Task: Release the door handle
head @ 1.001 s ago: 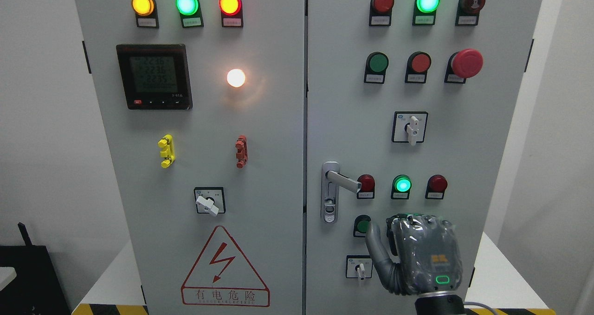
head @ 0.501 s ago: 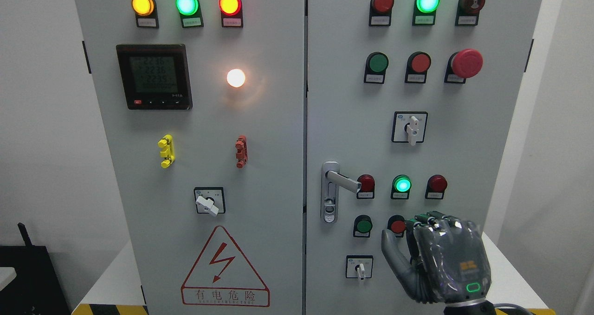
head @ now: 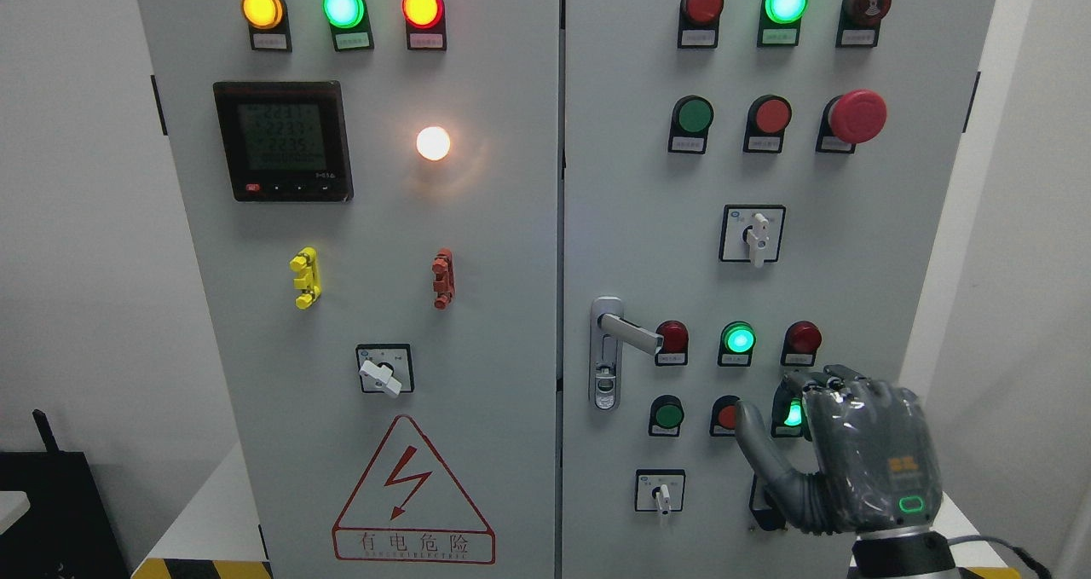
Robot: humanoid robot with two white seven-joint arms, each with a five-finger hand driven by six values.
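A silver lever door handle [head: 628,332] sits on the right cabinet door [head: 631,178], its lever pointing right and a little down, with a lock cylinder below it. Nothing touches the handle. My right hand [head: 839,451], dark grey with a green light on its back, hangs at the lower right, well to the right of and below the handle. Its fingers are relaxed and hold nothing, the thumb sticking out to the left near a red button [head: 726,415]. The left arm does not show.
The grey cabinet carries lamps, push buttons, a red mushroom stop button [head: 857,116] and rotary switches [head: 753,234]. The left door bears a meter [head: 283,141] and a warning triangle [head: 412,495]. A white table [head: 204,511] lies beneath, with black gear [head: 51,511] at lower left.
My right hand has slid to the right and slightly up, away from the handle, uncovering the lower green and red buttons. The handle has stayed still.
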